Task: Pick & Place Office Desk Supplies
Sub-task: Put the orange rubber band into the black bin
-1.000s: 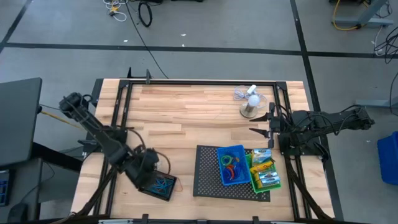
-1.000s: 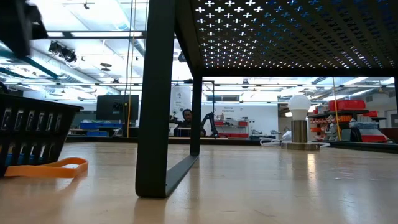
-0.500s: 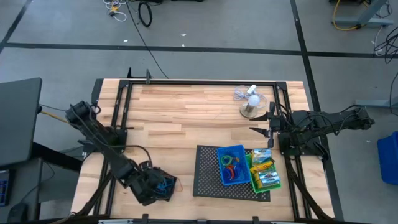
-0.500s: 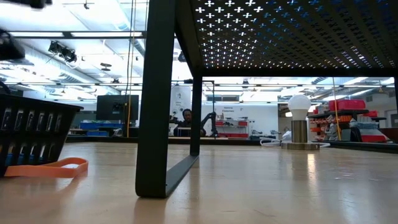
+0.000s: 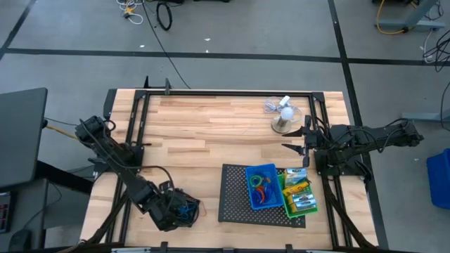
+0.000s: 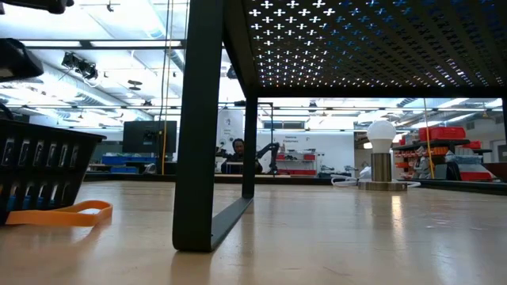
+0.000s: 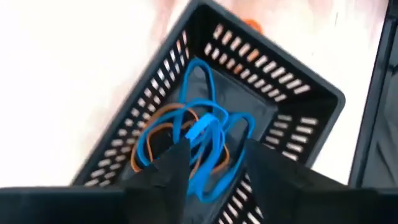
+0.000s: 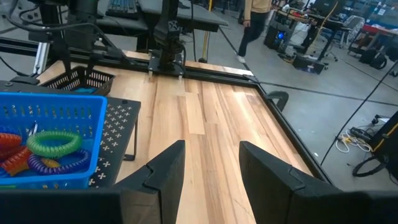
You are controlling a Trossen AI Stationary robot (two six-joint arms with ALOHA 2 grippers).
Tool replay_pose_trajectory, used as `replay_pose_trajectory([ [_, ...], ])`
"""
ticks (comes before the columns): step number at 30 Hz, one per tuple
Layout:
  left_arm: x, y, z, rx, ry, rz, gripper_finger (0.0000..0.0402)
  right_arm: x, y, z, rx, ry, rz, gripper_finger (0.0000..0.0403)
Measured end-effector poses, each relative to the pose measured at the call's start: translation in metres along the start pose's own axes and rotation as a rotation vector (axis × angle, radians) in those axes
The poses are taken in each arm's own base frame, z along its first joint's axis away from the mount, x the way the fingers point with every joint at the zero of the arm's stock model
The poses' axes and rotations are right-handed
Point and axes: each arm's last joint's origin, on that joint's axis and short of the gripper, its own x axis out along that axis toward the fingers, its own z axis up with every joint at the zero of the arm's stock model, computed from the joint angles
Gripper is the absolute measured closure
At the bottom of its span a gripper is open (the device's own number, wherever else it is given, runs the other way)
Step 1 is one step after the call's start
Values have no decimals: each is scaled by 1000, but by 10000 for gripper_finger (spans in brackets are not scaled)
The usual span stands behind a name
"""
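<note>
A small black bin [image 5: 188,208] stands near the table's near-left edge and holds blue rubber bands [image 7: 205,130] and an orange one [image 7: 155,118]. My left gripper [image 5: 176,208] is over it, pointing down, open, with its fingers [image 7: 177,168] inside the bin on either side of the blue loops. Another orange band [image 6: 63,212] lies flat on the table against the bin [image 6: 40,170]. A blue bin [image 5: 261,186] of coloured bands and a green bin [image 5: 299,195] of small boxes sit on the black mesh tray [image 5: 235,197]. My right gripper [image 5: 295,139] waits open on the right. My left gripper [image 7: 214,148] comes into the black bin from above, and its open fingers straddle the blue rubber band loops [image 7: 208,140] lying on the bin's floor. Whether the fingers touch the bands or the bin, I cannot tell.
The white bulb lamp [image 5: 285,116] stands near the far right, its cable beside it. The raised mesh tray's leg [image 6: 198,127] stands just right of the black bin. Bare wood lies across the table's middle and far left. A black frame runs around the table's edges.
My left gripper moved toward the near edge and down into the black bin, which now shows only partly under it in the high view. It is still moving, and opening.
</note>
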Motion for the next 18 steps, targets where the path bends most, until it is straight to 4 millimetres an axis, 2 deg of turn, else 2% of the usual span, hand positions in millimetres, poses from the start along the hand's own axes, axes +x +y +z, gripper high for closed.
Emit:
replay_pose_trajectory([
  [4, 1, 3, 4, 7, -32, 22, 208, 0, 0, 0, 4, 0, 0, 242],
  [8, 2, 4, 7, 23, -71, 49, 200, 0, 0, 0, 4, 0, 0, 242],
  [12, 4, 7, 8, 27, -57, 49, 226, 0, 0, 0, 4, 0, 0, 242],
  [18, 8, 7, 6, 45, -43, 60, 296, 0, 0, 0, 7, 1, 0, 242],
])
